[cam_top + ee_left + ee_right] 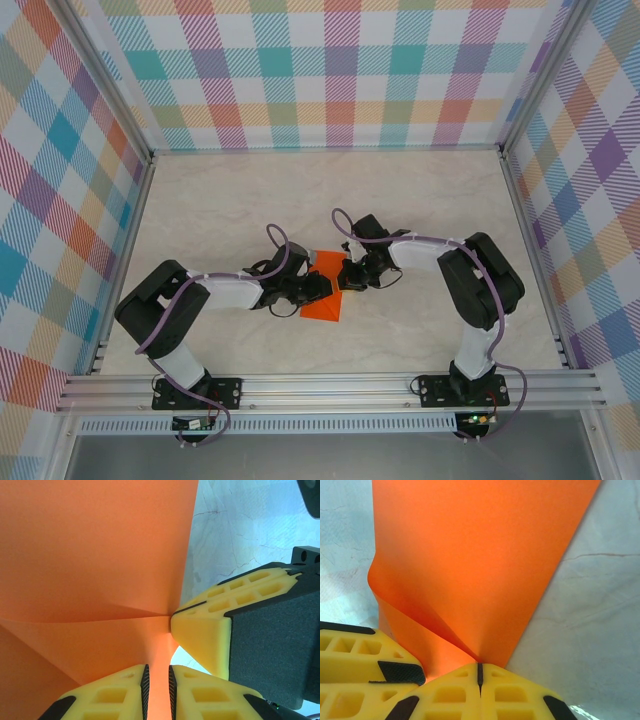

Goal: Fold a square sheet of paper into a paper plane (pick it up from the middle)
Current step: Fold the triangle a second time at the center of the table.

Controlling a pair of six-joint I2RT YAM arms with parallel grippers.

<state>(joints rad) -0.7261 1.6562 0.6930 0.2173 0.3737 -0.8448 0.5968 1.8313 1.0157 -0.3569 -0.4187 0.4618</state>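
You are pinching the square sheet of paper point(322, 306), on the counter point(430, 200), in the right gripper point(480, 677) only; pulling this away could tear it or skew the crease.

1. Thin bright orange paper sheet point(90, 555), upper left of the frame: matt, smooth, softly creased.
2. Yellow cell-moulded plastic fingers point(455, 677), bottom edge: dull, with black grainy pads point(400, 672).
3. Pale marbled tabletop point(430, 190), upper right: smooth, faintly glossy.
4. Dark grey gripper body, lower right: finely textured.
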